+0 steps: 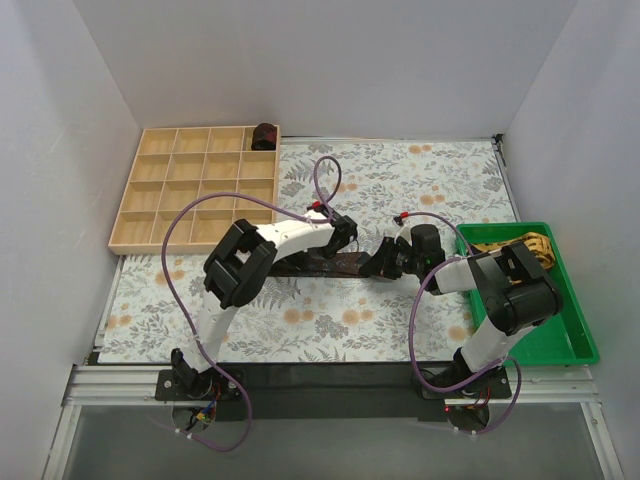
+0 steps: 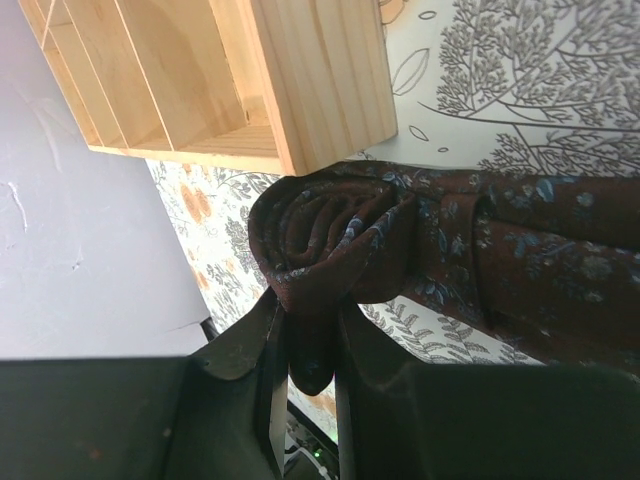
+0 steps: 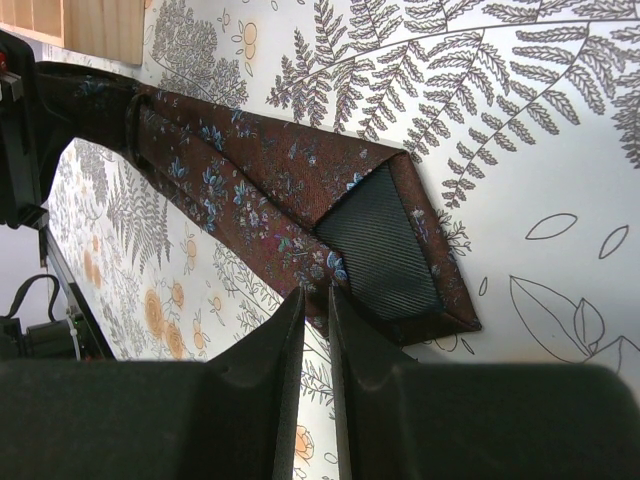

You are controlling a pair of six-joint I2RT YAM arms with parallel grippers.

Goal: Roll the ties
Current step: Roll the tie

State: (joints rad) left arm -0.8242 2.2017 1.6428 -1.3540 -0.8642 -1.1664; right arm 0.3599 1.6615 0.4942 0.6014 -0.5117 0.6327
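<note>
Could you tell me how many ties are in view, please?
3. A rolled tie sits in the wooden tray's far right corner compartment; a dark tie lies across the middle of the mat; a yellow tie lies in the green bin, where more may be hidden.

The tie (image 1: 335, 266) lies between tray (image 1: 150, 248) (left) and bin (image 1: 572, 342) (right).

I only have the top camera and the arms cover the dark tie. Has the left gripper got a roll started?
Observer: Yes, the tie is coiled into a few loose turns, and the left gripper is shut on a fold of it.
Operator: And the other end?
Observer: Its wide end lies flat on the floral mat, black lining facing up.
Operator: Is the right gripper holding it?
Observer: The right gripper is nearly shut at the tie's edge; whether it pinches fabric, I cannot tell.
</note>
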